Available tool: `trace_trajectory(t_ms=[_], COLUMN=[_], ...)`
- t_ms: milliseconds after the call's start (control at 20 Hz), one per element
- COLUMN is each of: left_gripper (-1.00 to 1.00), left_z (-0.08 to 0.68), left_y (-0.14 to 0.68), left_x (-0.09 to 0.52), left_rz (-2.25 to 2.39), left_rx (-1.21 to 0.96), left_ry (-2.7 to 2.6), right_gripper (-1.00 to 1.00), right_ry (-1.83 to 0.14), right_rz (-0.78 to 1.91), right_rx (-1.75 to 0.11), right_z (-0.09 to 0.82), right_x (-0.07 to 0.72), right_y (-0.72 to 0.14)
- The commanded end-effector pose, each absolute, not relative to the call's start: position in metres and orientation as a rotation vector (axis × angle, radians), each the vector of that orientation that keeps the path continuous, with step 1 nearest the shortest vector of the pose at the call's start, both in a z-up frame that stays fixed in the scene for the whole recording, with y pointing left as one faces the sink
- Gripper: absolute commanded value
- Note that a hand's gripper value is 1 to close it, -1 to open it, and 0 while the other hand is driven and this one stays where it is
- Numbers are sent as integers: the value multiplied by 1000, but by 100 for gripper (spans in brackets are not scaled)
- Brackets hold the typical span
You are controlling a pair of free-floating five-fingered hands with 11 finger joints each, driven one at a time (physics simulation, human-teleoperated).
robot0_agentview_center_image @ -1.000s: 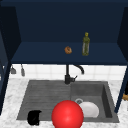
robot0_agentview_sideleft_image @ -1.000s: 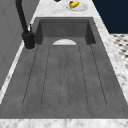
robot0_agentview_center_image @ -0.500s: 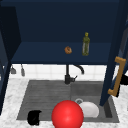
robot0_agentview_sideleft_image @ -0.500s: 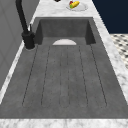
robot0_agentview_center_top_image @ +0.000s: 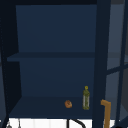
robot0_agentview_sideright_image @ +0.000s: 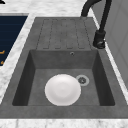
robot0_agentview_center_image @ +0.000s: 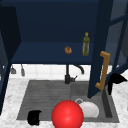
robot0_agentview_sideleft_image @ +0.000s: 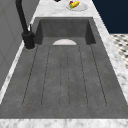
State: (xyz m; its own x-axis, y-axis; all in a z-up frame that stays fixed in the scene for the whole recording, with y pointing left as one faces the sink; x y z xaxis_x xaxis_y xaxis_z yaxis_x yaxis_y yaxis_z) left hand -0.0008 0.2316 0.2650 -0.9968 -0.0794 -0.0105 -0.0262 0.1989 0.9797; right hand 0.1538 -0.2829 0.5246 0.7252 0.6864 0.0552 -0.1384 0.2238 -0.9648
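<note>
The dark blue wall cabinet [robot0_agentview_center_image: 50,32] above the sink stands open. Its right door [robot0_agentview_center_image: 97,50] is swung out edge-on, its wooden handle [robot0_agentview_center_image: 103,70] facing right. My right hand [robot0_agentview_center_image: 115,80] hovers just right of that handle with its fingers loosely straight, and none of them curl round the handle. My left hand [robot0_agentview_center_image: 35,117] hangs relaxed over the front left corner of the draining board. A red ball [robot0_agentview_center_image: 67,114] sits low in the middle of the front view. A white plate [robot0_agentview_sideright_image: 62,89] lies in the sink basin [robot0_agentview_sideright_image: 37,75].
On the cabinet's lower shelf stand a green bottle [robot0_agentview_center_image: 86,44] and a small orange round thing [robot0_agentview_center_image: 68,50]. The black faucet [robot0_agentview_center_image: 67,77] rises behind the sink. A dish of fruit [robot0_agentview_sideleft_image: 76,5] rests on the counter past the basin. Marble counter [robot0_agentview_center_image: 10,100] surrounds the sink.
The cabinet door and its wooden handle came into view at the right, then swung leftward. My right hand has appeared beside the handle. The left hand and red ball stayed put.
</note>
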Motion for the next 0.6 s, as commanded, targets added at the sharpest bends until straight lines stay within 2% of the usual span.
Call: trace_trajectory(t_ms=[0,550], left_gripper=[0,0], left_z=[265,265], left_y=[232,232], left_x=[-1,-1], left_rz=[-1959,-1959], left_rx=[106,106], left_ry=[-2399,-2399], right_gripper=[-100,-100], right_ry=[-545,-436], right_rz=[598,435], right_rx=[-1242,-1347], right_z=[506,471], right_x=[183,242], right_y=[-265,-241])
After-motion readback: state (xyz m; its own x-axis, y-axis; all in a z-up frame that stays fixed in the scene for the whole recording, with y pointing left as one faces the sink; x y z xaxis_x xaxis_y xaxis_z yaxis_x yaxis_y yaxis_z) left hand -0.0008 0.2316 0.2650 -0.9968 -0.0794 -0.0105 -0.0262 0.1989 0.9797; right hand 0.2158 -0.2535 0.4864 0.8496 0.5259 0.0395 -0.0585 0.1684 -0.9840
